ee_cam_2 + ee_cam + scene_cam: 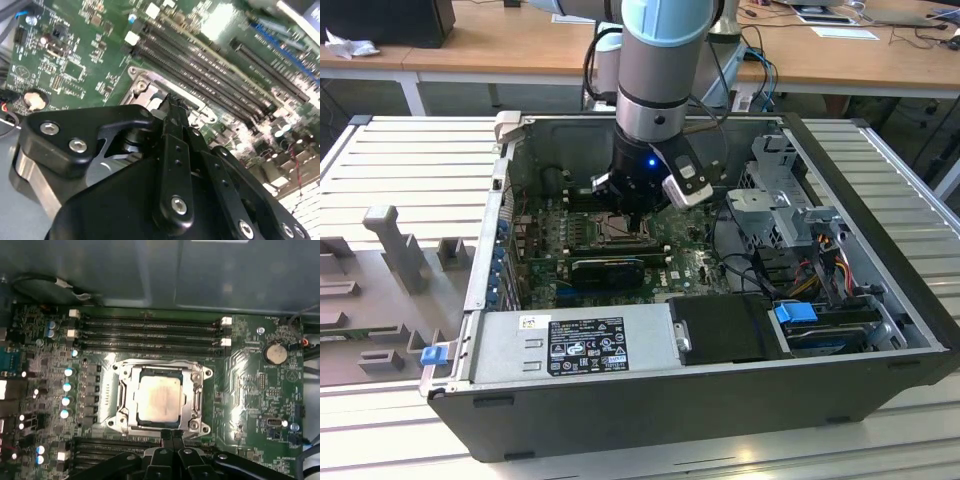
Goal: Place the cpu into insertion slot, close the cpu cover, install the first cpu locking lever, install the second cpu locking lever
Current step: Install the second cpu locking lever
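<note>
The cpu (159,397), a silvery-grey square, lies in the insertion slot (160,371) in the middle of the green motherboard (250,390). The cpu cover (126,382), a silvery frame, lies flat around it. My gripper (171,436) sits at the cover's edge with its two thin fingers pressed together; I cannot tell whether they touch the frame. In the second wrist view the gripper (172,106) is low over the socket's metal frame (145,85). In the exterior view the gripper (630,208) hangs inside the open computer case just over the socket (617,232).
Long black memory slots (150,330) flank the socket on both sides. A coin battery (276,353) sits on the board. In the case are a power supply (575,345), a drive cage (785,195) and cables (740,240). The case walls (485,250) hem in the arm.
</note>
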